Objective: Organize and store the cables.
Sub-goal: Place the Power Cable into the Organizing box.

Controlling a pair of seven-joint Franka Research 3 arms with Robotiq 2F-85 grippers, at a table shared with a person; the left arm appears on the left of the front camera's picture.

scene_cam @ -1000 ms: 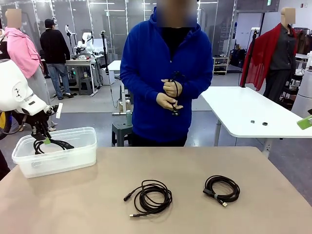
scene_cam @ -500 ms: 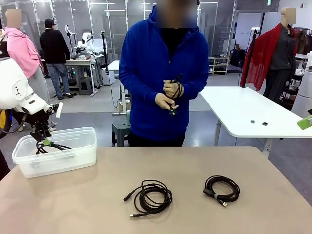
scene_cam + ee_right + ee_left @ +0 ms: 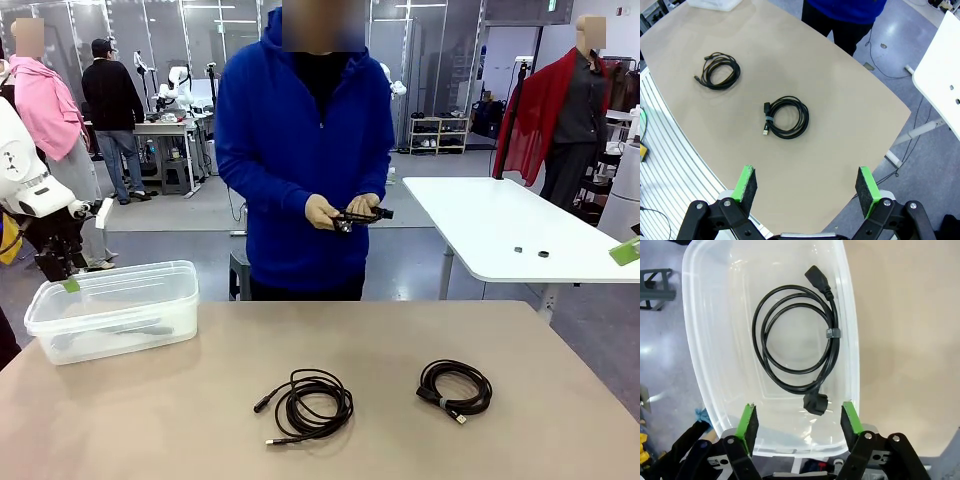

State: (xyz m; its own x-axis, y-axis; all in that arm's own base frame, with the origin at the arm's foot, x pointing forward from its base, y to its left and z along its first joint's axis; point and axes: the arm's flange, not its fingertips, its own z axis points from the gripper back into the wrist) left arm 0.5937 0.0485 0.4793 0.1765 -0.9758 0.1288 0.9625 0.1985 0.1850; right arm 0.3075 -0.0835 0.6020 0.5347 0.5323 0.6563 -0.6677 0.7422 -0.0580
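One black coiled cable [image 3: 796, 352] lies loose on the floor of the clear plastic bin [image 3: 692, 340]. My left gripper [image 3: 799, 419] hangs open above the bin's near end, holding nothing. In the front view the left gripper [image 3: 62, 280] is just over the bin [image 3: 125, 325] at the table's left. Two more coiled cables [image 3: 305, 403] [image 3: 455, 387] rest on the table near the front. From the right wrist, the same two cables [image 3: 720, 70] [image 3: 786, 117] lie far below my open right gripper [image 3: 805, 184]. The person holds another black cable [image 3: 360, 213] in both hands.
The person in a blue hoodie [image 3: 300, 150] stands at the far edge of the tan table [image 3: 400, 330]. A white table [image 3: 510, 225] stands behind on the right. Bare tabletop lies between the bin and the coils.
My left gripper opened and let the cable drop into the bin, then rose above it. The person stepped left and now holds their cable level in front of them.
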